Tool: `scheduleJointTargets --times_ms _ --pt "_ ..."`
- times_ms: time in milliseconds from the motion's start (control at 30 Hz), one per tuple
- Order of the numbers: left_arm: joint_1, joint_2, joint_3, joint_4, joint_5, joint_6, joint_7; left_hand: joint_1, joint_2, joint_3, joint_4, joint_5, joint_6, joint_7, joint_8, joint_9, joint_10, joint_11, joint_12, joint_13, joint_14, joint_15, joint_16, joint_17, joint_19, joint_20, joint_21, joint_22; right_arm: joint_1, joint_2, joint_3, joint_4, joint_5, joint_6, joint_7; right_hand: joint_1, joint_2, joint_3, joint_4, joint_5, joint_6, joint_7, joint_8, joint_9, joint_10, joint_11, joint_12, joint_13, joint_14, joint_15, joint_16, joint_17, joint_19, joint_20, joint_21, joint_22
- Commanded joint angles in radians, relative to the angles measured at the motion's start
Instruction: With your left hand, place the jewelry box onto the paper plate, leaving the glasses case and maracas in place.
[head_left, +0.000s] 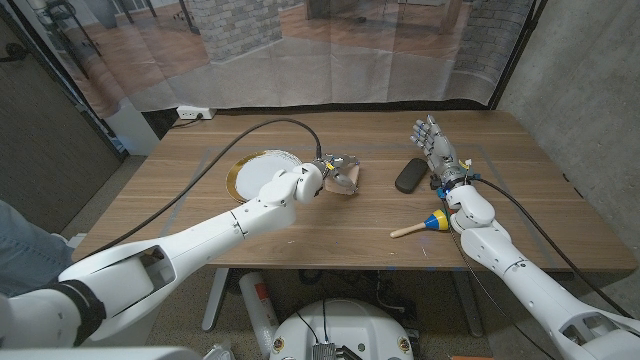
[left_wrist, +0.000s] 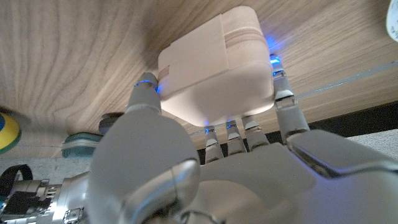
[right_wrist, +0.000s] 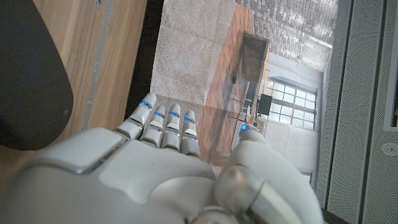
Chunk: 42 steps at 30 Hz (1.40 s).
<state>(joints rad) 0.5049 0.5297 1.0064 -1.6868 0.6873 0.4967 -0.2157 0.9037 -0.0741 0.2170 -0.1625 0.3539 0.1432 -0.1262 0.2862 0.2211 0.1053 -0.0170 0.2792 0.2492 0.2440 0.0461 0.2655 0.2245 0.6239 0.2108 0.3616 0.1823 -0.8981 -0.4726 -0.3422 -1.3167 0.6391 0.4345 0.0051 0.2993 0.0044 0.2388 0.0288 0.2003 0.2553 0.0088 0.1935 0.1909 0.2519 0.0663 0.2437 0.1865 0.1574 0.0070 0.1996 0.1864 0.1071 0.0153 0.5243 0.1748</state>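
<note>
Left hand (head_left: 322, 172) is around the jewelry box (head_left: 345, 178): left wrist view shows thumb on one side of the box (left_wrist: 214, 65) and fingers (left_wrist: 283, 93) on the other, so it is closing on it, a side grip that suits a lift. Box sits near mid-surface, just beside the paper plate (head_left: 252, 172), which lies on the robot's left of it; whether the box is off the wood yet cannot be told. Likely step: carry it the short way over the plate rim and set it down. Glasses case (head_left: 410, 175) lies further right, apart from the box, and the maracas (head_left: 428, 222) lie nearer the robot, both out of the carry path so they should stay put. Right hand (head_left: 437, 145) stands by the case, fingers apart, holding nothing, raised above the wooden surface (head_left: 520, 190).
</note>
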Motion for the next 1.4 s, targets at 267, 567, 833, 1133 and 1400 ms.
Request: scheduleJointTargets --times_ms 267,567,833,1133,1400 --pt "0.017 0.000 -0.014 0.009 -0.030 -0.003 0.053 0.149 0.097 0.038 0.006 -0.061 0.059 0.023 0.024 0.008 0.076 -0.022 0.030 0.023 0.101 -0.042 0.031 0.030 0.098 -0.010 0.023 0.000 0.014 0.004 -0.010 0.010 -0.002 -0.015 0.003 -0.004 0.010 -0.001 -0.006 0.004 0.003 -0.002 0.005 0.003 0.006 0.000 -0.002 0.002 0.006 -0.003 -0.001 0.001 0.004 0.007 -0.008 0.001" --pt "0.012 0.007 -0.022 -0.004 -0.036 0.003 0.054 0.164 0.101 0.043 0.009 -0.083 0.085 0.028 0.033 0.009 0.094 -0.028 0.036 0.031 0.118 -0.046 0.039 0.041 0.106 -0.018 0.019 0.000 0.015 0.003 -0.009 0.010 -0.002 -0.015 0.001 -0.004 0.011 -0.001 -0.007 0.003 0.002 -0.002 0.005 0.003 0.006 0.001 -0.003 0.002 0.007 -0.005 -0.001 0.001 0.005 0.008 -0.013 0.001" --pt "0.000 0.015 -0.027 -0.016 -0.049 -0.004 0.038 0.171 0.107 0.047 0.014 -0.099 0.093 0.034 0.035 0.010 0.106 -0.033 0.040 0.036 0.123 -0.046 0.040 0.047 0.097 -0.026 0.012 0.001 0.014 0.003 -0.007 0.010 0.000 -0.018 0.000 -0.005 0.011 -0.002 -0.008 0.003 0.004 -0.002 0.006 0.003 0.007 0.001 -0.004 0.002 0.007 -0.004 -0.002 0.001 0.006 0.008 -0.016 0.002" --pt "-0.009 0.024 -0.032 -0.023 -0.057 -0.014 0.028 0.175 0.113 0.049 0.019 -0.117 0.104 0.043 0.038 0.011 0.119 -0.044 0.045 0.041 0.127 -0.051 0.041 0.054 0.092 -0.028 0.006 0.001 0.014 0.002 -0.007 0.005 -0.002 -0.018 -0.004 -0.005 0.012 -0.002 -0.009 0.003 0.003 -0.001 0.005 0.003 0.009 0.003 -0.004 0.002 0.009 -0.003 -0.002 0.001 0.007 0.008 -0.020 0.002" --pt "-0.013 0.034 -0.036 -0.042 -0.055 -0.018 0.014 0.182 0.119 0.053 0.019 -0.127 0.106 0.044 0.039 0.011 0.124 -0.043 0.046 0.045 0.129 -0.050 0.042 0.058 0.088 -0.031 0.002 0.002 0.015 0.005 -0.005 0.007 -0.001 -0.015 -0.007 -0.006 0.013 -0.002 -0.010 0.003 0.004 -0.001 0.006 0.003 0.009 0.003 -0.006 0.002 0.009 -0.003 -0.002 0.001 0.009 0.009 -0.023 0.002"
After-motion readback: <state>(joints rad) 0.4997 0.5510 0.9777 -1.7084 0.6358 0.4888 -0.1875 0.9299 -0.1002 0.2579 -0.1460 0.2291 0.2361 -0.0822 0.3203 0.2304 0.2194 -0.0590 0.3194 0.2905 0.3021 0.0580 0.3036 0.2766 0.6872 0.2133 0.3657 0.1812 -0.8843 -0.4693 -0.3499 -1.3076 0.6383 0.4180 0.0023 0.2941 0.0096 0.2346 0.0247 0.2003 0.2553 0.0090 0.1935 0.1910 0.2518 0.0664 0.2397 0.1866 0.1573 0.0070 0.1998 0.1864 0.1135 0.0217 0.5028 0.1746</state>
